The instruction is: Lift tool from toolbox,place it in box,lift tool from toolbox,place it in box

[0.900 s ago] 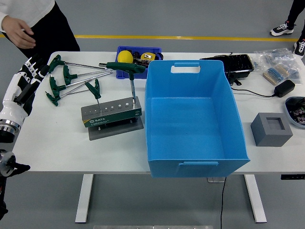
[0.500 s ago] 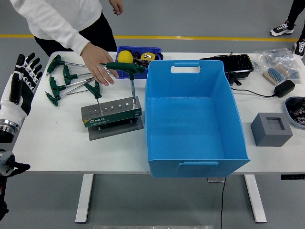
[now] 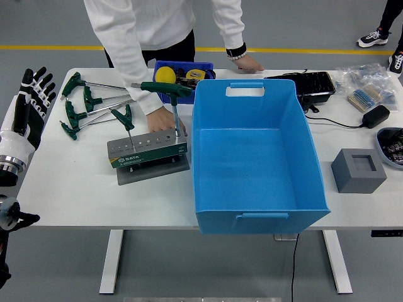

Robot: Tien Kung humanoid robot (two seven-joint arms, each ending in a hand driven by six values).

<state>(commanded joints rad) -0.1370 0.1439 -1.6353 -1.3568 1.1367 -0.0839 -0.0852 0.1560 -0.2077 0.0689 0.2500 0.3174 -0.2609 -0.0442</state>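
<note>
Meanwhile, I am holding my left hand (image 3: 31, 94), fingers spread and empty, at far left, waiting until the person's hand (image 3: 165, 119) clears the toolbox (image 3: 146, 151).

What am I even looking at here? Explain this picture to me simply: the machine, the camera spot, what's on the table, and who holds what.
There is one view, from a camera on the robot's head looking down over a white table. The left robot hand rests open at the table's left edge and holds nothing; the right one is out of view. A person across the table rests one hand by the grey tool stand and the other hand on the table's far side. Two green T-handle wrenches stand in that stand; more lie loose to its left. A big blue box sits empty in the middle, and a grey foam block lies to the right.
</note>
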